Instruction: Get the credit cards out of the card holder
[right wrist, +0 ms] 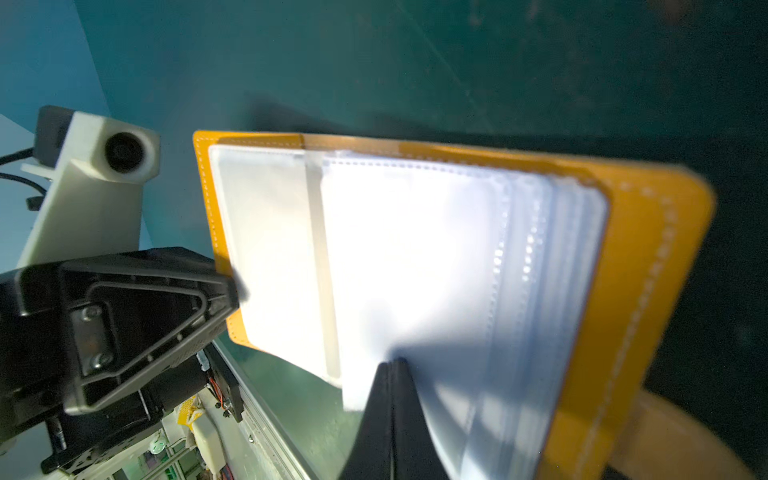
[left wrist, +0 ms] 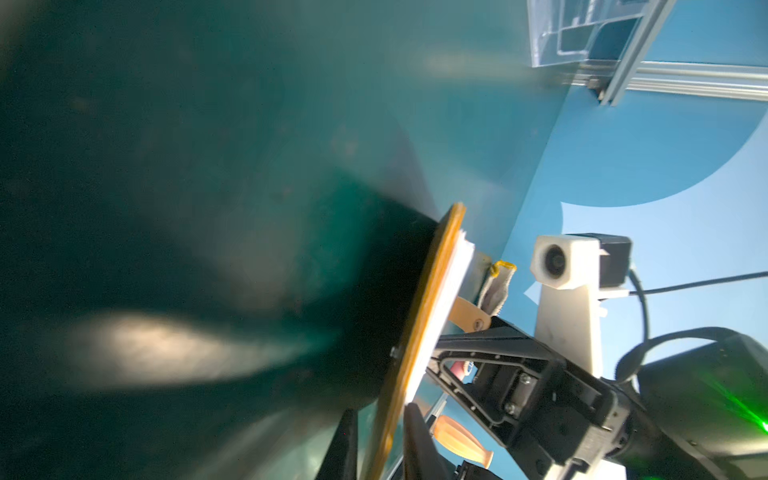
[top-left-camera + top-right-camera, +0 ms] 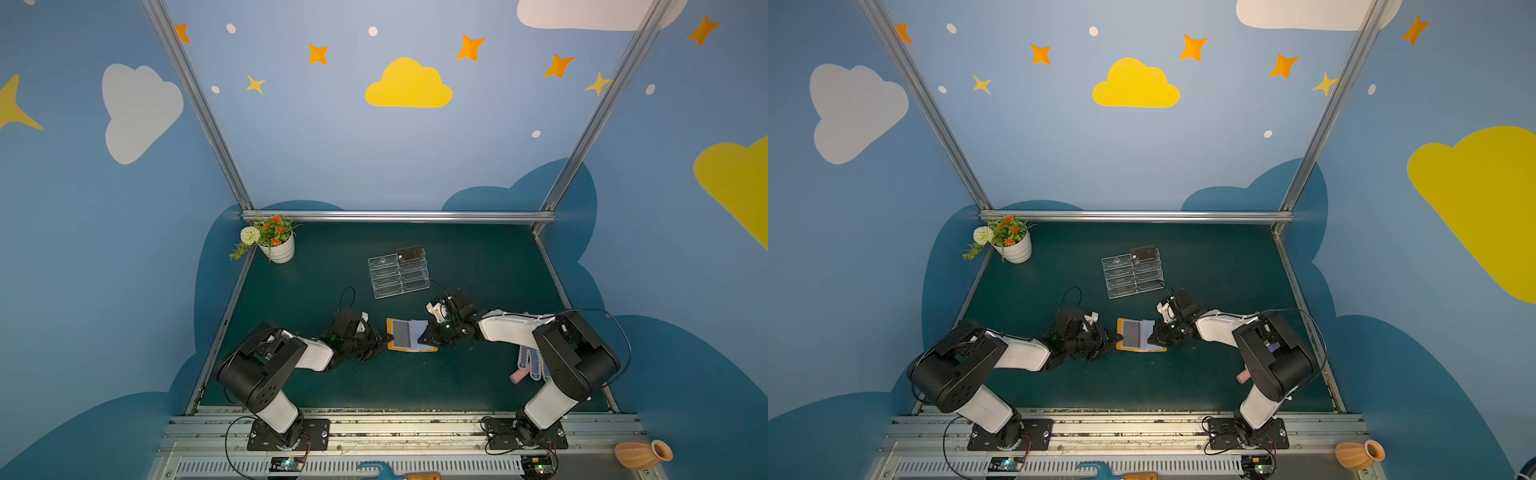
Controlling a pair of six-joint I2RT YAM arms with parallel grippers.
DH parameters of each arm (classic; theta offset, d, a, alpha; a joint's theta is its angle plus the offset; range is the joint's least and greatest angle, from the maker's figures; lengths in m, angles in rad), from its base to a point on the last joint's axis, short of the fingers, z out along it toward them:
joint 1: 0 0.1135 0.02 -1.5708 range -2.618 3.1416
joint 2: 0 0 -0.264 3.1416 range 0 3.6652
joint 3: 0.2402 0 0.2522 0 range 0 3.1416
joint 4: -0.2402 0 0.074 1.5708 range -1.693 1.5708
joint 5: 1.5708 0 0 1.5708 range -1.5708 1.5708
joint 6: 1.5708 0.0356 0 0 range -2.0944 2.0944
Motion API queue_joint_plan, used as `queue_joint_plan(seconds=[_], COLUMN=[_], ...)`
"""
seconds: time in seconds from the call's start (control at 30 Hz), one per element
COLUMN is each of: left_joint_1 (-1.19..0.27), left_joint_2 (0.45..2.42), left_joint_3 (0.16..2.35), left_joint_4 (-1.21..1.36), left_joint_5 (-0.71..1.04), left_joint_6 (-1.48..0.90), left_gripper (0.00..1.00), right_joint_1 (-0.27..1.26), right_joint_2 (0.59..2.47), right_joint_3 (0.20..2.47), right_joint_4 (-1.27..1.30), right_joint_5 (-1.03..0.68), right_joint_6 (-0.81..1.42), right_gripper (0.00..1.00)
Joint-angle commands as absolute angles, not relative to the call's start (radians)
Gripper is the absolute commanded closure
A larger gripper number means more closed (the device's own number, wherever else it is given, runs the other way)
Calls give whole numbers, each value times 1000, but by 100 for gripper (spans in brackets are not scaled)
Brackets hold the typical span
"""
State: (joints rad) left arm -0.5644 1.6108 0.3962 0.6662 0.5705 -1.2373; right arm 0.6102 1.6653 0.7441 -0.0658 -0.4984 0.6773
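Note:
The orange card holder [image 3: 411, 348] lies open on the green table between both arms, its clear sleeve pages [image 1: 415, 257] up. In both top views a grey rectangle [image 3: 402, 334] shows in its left page. My left gripper [image 2: 380, 411] has its jaws closed down on either side of the cover's left edge [image 2: 432, 282]. My right gripper [image 1: 392, 362] is shut, fingers together, tips resting on the sleeve pages; whether a page is pinched is unclear. One dark credit card [image 3: 409, 252] stands in the top tier of the clear stand.
A clear acrylic tiered stand [image 3: 398, 276] sits just behind the card holder. A white flower pot [image 3: 279, 249] is in the far left corner. A dotted glove [image 3: 534, 363] and a pink object [image 3: 517, 376] lie under the right arm. An orange vase [image 3: 642, 454] lies beyond the front rail.

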Motion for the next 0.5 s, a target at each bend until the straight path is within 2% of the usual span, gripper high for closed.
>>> queue_joint_plan(seconds=[0.0,0.3,0.47], left_joint_1=[-570,-571,-571], left_joint_2=[1592,1583,1612], left_joint_3=[388,369,370], left_joint_4=[732,809,836], left_joint_5=[574,576,585], left_joint_6=[-1232,-1234,-1237], left_gripper=[85,82,88], right_joint_1=[606,604,605], right_joint_2=[1674,1675,1672], right_joint_3=[719,723,725], right_joint_4=[-96,-98,-100], right_joint_5=[-469,-476,-480], right_joint_6=[681,681,681], right_gripper=[100,100,100])
